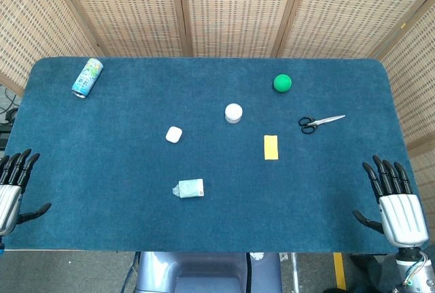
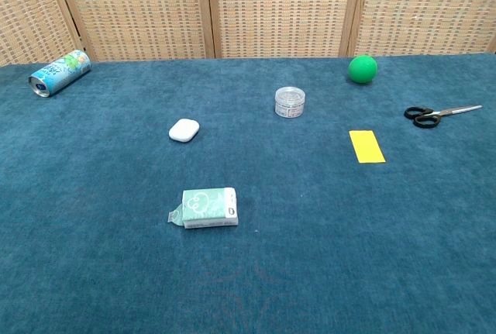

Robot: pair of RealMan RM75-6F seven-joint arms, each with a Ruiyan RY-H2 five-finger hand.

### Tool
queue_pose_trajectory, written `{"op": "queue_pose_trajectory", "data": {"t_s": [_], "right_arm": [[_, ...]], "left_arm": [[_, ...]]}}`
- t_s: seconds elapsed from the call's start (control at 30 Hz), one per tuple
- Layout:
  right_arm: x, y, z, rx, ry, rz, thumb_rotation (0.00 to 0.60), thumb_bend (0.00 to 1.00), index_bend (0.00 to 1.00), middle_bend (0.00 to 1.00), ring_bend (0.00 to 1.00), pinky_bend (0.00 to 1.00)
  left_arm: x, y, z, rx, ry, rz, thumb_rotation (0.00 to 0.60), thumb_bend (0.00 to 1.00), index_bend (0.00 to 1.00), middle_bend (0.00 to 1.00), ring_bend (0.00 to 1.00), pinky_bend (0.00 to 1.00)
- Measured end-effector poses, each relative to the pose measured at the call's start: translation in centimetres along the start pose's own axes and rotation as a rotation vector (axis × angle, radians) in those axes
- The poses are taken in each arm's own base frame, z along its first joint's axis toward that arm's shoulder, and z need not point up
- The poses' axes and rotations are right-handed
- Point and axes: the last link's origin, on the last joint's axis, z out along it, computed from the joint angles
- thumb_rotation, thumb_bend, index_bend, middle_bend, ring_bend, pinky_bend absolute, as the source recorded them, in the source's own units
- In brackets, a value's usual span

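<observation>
Head view shows each robot hand, left and right, palm-down, fingers spread, empty, at the table edges.

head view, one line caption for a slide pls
Both hands, left hand and right hand, open at a blue table.

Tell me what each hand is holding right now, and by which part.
Nothing is held. The left hand and the right hand both rest open at the near corners of the table, fingers spread, apart from every object.
</observation>
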Motion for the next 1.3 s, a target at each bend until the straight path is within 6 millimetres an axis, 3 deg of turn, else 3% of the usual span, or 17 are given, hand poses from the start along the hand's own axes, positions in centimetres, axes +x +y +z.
{"op": "queue_pose_trajectory", "data": {"t_s": [0.27, 0.43, 0.63, 0.7, 0.97, 1.3], "right_arm": [[-0.4, -0.1, 0.3, 0.012, -0.024, 0.002, 0.600, 0.00, 0.02, 0.00, 0.00, 0.00], [-1.1, -0.8, 1.5, 0.057, -0.043, 0.032, 0.600, 0.00, 0.13, 0.00, 0.00, 0.00], [-2.7, -2.7, 5.5, 0.186, -0.089, 0.040, 0.600, 0.12, 0.25, 0.00, 0.00, 0.00], [-3.5, -3.8, 7.9, 0.250, -0.113, 0.029, 0.600, 0.15, 0.27, 0.00, 0.00, 0.00], [-6.7, -7.6, 14.8, 0.365, -0.188, -0.057, 0.600, 0.26, 0.32, 0.00, 0.00, 0.00], [-10.2, -10.7, 19.5, 0.374, -0.254, -0.173, 0.600, 0.26, 0.33, 0.00, 0.00, 0.00]], "left_arm": [[-0.1, 0.1, 0.0, -0.001, 0.000, 0.007, 0.600, 0.00, 0.00, 0.00, 0.00, 0.00], [-0.1, 0.1, 0.1, 0.001, 0.002, 0.005, 0.600, 0.00, 0.00, 0.00, 0.00, 0.00], [-0.6, 0.0, 0.7, -0.001, -0.008, 0.011, 0.600, 0.00, 0.00, 0.00, 0.00, 0.00], [-0.7, 0.1, 0.9, 0.002, -0.008, 0.014, 0.600, 0.00, 0.00, 0.00, 0.00, 0.00], [-1.2, 0.2, 1.6, 0.015, -0.031, 0.019, 0.600, 0.00, 0.00, 0.00, 0.00, 0.00], [-1.5, -0.1, 2.5, 0.036, -0.050, 0.023, 0.600, 0.00, 0.00, 0.00, 0.00, 0.00]]}}
